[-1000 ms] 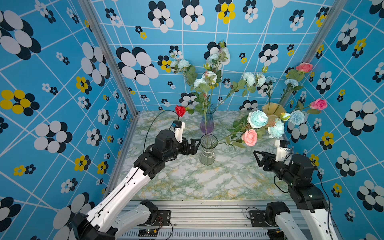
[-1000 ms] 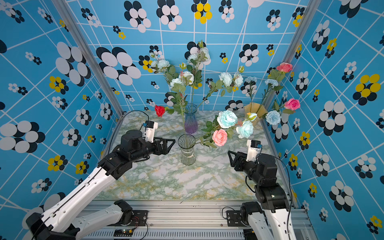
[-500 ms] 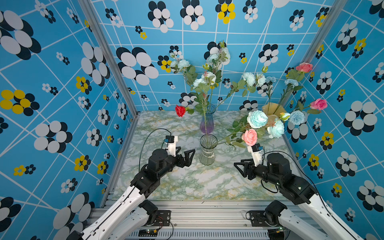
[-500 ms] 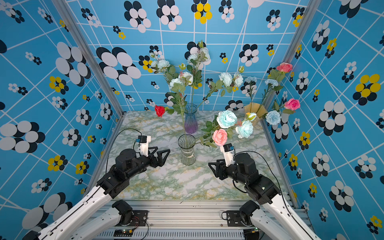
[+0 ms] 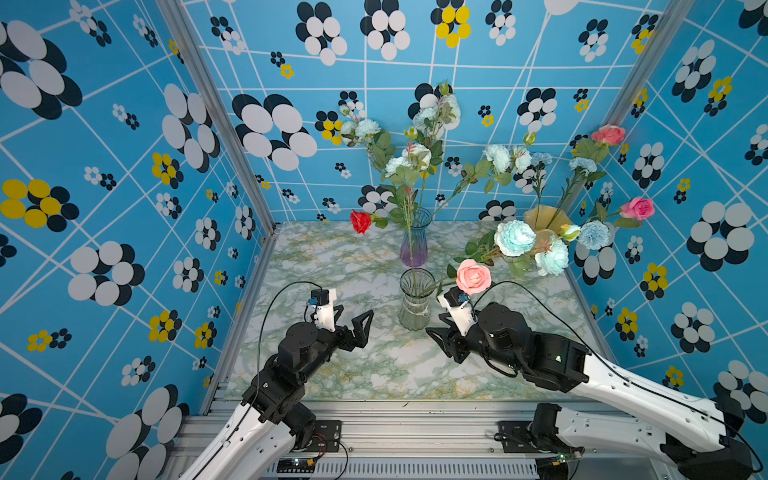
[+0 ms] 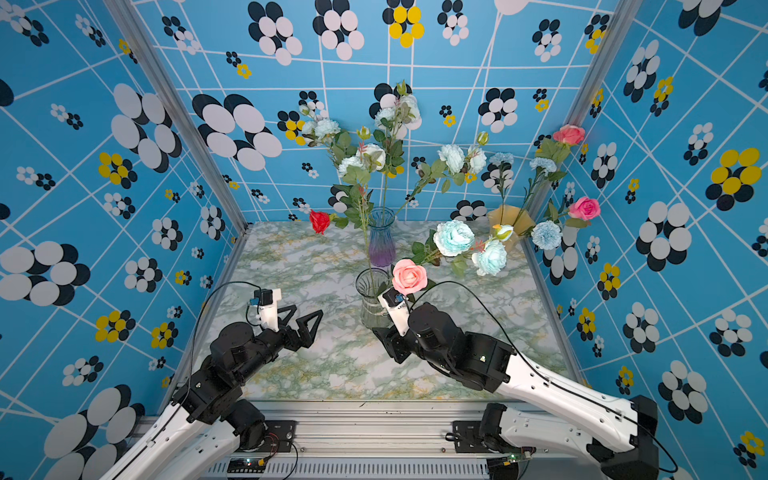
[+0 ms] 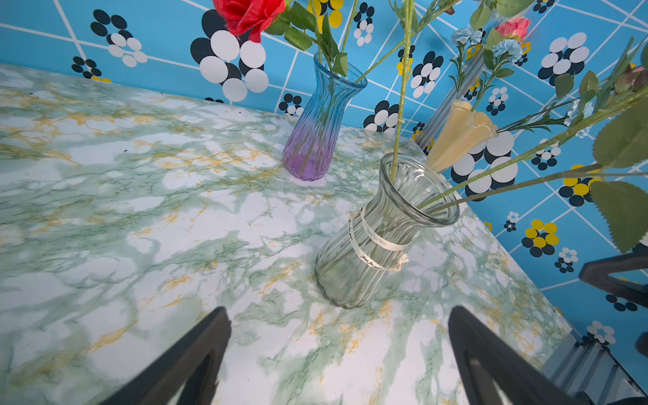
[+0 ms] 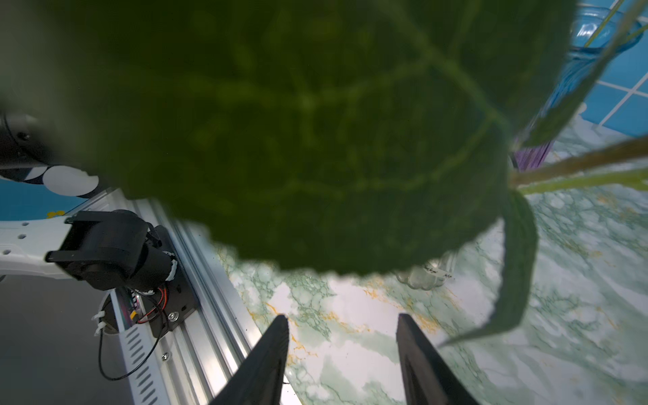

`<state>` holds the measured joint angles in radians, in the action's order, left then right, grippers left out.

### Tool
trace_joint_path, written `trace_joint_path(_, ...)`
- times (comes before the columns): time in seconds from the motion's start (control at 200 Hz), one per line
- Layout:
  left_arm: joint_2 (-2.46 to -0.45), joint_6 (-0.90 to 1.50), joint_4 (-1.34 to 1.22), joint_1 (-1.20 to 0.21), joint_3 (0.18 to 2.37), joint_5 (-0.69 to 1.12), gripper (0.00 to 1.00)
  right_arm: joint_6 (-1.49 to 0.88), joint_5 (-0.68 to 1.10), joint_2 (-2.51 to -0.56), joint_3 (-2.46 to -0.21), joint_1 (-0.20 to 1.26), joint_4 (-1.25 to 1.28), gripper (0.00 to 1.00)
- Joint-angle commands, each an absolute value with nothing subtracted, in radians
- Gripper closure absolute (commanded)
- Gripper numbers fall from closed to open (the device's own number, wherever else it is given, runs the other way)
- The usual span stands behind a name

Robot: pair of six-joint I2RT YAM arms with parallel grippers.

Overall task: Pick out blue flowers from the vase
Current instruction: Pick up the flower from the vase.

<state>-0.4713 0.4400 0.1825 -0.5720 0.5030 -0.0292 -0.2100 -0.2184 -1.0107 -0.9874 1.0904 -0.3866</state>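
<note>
- Presently, the left gripper's [image 5: 353, 318] fingers [image 7: 196, 354] stand wide apart and hold nothing. They point at the clear vase [image 5: 415, 303] from nearby without touching it, which we judge to be a waiting or steadying post.
- The right gripper's [image 8: 342, 318] fingers [image 8: 263, 364] are parted with only bare table [image 5: 332, 257] between them, and nothing is clamped. The gripper sits well above the table, just beside the clear vase and under the pink rose [image 5: 473, 276]. We judge this an approach to the leaning stems near the rim.
- The blue flowers nearest the work are two large aqua blooms [image 5: 515, 237] [image 5: 552, 257]. They hang out over the table on the right arm's side of the clear vase. Their stem slants back towards that vase's mouth, so a grip low on the stem looks easier than one at the heads.
- Paler whitish blooms [image 5: 415, 160] stand high above the purple vase [image 5: 414, 245], beside the red rose [image 5: 360, 220]. Small blue carnations [image 5: 593, 235] lean from the yellow vase [image 5: 542, 218] at the back corner.
- A blurred green leaf [image 8: 315, 122] fills most of the right wrist view, which shows only a sliver of the clear vase.
- In both top views the right wrist partly covers its own fingertips.
- We cannot tell which of the crossing stems carries which bloom, nor which vase the tall upright stem feeds.
</note>
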Motion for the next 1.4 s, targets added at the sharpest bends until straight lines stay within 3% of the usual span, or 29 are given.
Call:
trace_joint_path(0.0,-0.433,0.415,0.242,-0.581,0.489,-0.062,0.0,-0.18,-0.32,-1.06,-1.042,1.097,-0.338,0.41)
trace_joint_path(0.16,-0.398,0.401,0.277,-0.581,0.482,-0.063,0.0,-0.175,-0.345,-1.104,-1.125,1.096,-0.342,0.4)
trace_joint_path(0.32,-0.374,0.4,0.293,-0.581,0.468,-0.051,0.0,-0.223,-0.514,-1.078,-1.138,1.097,-0.418,0.4)
trace_joint_path(0.76,-0.368,0.4,0.253,-0.581,0.432,-0.04,0.02,-0.271,-0.472,-0.869,-0.964,1.112,-0.419,0.44)
trace_joint_path(1.089,-0.552,0.32,0.063,-0.581,0.523,-0.028,0.03,-0.17,-0.469,-1.166,-1.218,1.191,-0.403,0.43)
trace_joint_path(1.254,-0.611,0.279,-0.021,-0.58,0.514,-0.025,0.03,-0.156,-0.605,-1.29,-1.354,1.179,-0.399,0.32)
trace_joint_path(1.399,-0.604,0.269,-0.095,-0.578,0.43,-0.026,0.03,-0.177,-0.601,-1.414,-1.508,1.106,-0.491,0.27)
